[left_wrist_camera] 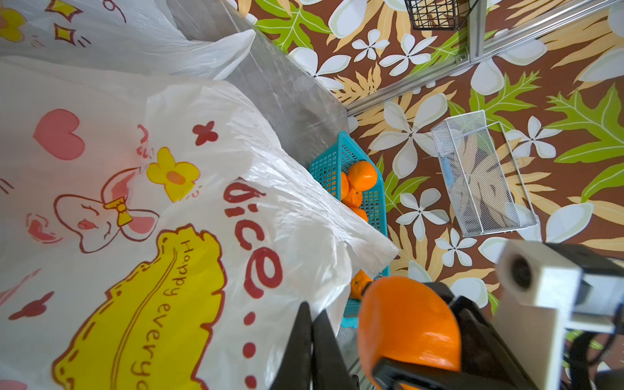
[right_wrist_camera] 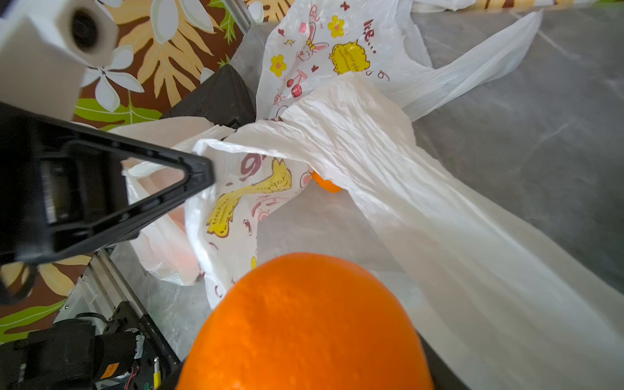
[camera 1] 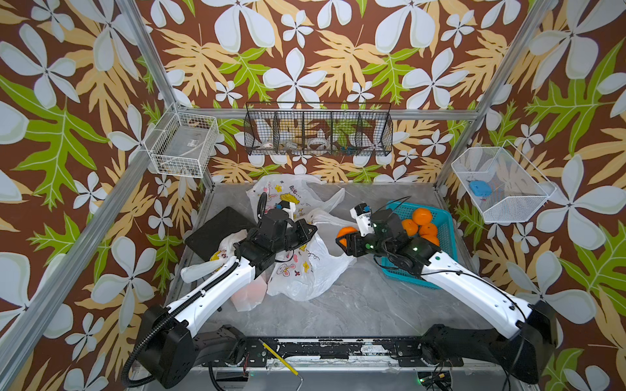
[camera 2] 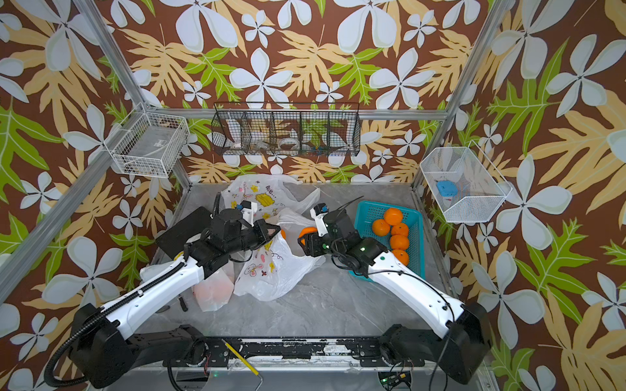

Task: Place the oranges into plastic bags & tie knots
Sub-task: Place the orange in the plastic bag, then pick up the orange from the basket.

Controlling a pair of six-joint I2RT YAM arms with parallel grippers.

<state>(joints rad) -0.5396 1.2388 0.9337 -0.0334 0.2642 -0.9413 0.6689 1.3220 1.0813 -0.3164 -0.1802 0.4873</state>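
**Bag Loading: Handling and Grip Points**

The bag [camera 1: 306, 270] lies at centre; it is thin, limp and slippery; take it only by rim or handles, since the film likely tears if dragged. The basket [camera 1: 399, 207], at the right, holds the oranges [camera 1: 421, 216]. The left gripper [right_wrist_camera: 202, 172], fully closed, pinches the bag rim. The right gripper [camera 1: 342, 237], jaws partly apart, clamps one orange [camera 1: 347, 231] beside the bag mouth; it is probably firm, smooth and prone to roll; grip across its middle.

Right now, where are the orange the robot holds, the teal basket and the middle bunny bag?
held orange [camera 1: 347, 231]: in a top view, its upper skin.
teal basket [camera 1: 402, 211]: in a top view, bare lattice floor.
middle bunny bag [camera 1: 306, 274]: in a top view, its printed side.
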